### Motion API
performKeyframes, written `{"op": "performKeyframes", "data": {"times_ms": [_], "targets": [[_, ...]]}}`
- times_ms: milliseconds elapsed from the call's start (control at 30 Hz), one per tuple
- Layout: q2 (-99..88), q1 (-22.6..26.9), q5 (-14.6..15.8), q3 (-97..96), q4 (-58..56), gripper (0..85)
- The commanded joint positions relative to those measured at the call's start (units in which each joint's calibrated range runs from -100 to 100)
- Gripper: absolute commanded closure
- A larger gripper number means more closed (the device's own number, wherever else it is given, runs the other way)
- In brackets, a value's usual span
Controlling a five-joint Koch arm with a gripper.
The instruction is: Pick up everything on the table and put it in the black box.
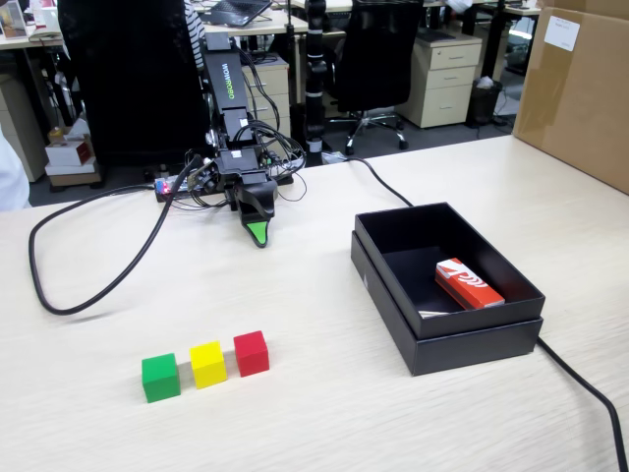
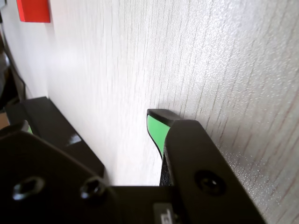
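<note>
On the pale wood-grain table point(image 1: 324, 413) we see three small cubes lined up in a row near the front edge in the fixed view: a green cube point(image 1: 160, 378) on the left, a yellow cube point(image 1: 207, 364) in the middle and a red cube point(image 1: 251, 353) on the right, each just beside its neighbour. Well apart from them, to the right, stands the black box point(image 1: 472, 344), shallow with a stepped rim, and inside it lies a red-and-white packet point(image 1: 468, 283). A black cable point(image 1: 93, 285) loops across the left of the table, and another runs past the box toward the front right corner. A brown carton point(image 1: 580, 93) stands at the far right. Behind the table we make out an office with a swivel chair point(image 1: 373, 59) and a drawer cabinet point(image 1: 447, 79).

The arm point(image 1: 231, 118) sits at the back of the table, folded down and forward, so that the gripper point(image 1: 257, 232) points at the tabletop with its green-lined tip low over the wood, well short of the cubes. In the wrist view only one green-lined jaw shows clearly above the bare table, so we cannot tell whether the jaws are parted or together; nothing is seen between them. The red cube point(image 2: 33, 10) appears at the top left corner of that view.
</note>
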Motion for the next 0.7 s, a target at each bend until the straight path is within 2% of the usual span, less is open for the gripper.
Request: {"op": "performKeyframes", "data": {"times_ms": [0, 233, 667], "targets": [[0.13, -0.15, -0.05, -0.48, -2.8, 36.8], [0.01, -0.54, -0.05, 3.24, -5.82, 37.0], [0.01, -1.03, 0.39, 26.72, -34.33, 37.0]]}}
